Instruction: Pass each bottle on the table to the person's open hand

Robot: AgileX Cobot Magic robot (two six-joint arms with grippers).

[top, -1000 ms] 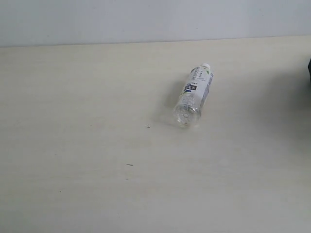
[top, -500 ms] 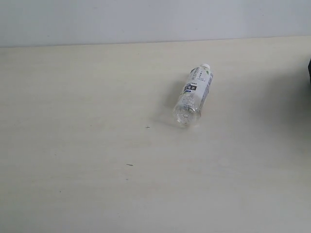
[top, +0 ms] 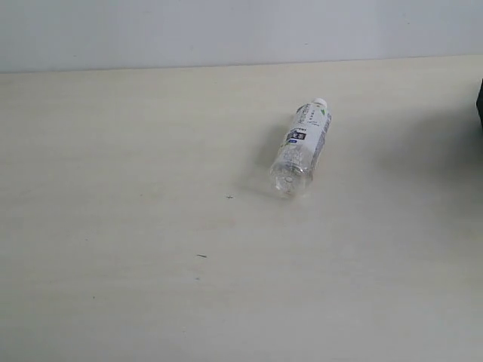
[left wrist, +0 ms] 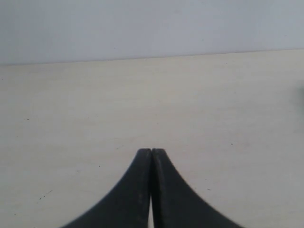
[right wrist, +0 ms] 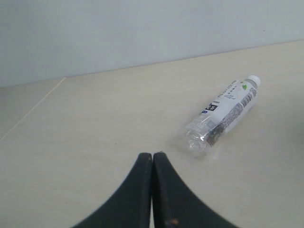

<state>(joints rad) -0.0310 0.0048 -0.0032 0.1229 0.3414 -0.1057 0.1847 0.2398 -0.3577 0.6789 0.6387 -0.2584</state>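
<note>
A bottle (top: 301,148) is lying on its side on the table (top: 136,249), just right of centre in the exterior view, its cap pointing up-frame. The left gripper (left wrist: 151,153) and right gripper (right wrist: 152,156) are holding their fingers pressed together, empty. The pickup seems not yet begun; next, the right gripper needs opening and lowering around the bottle.
</note>
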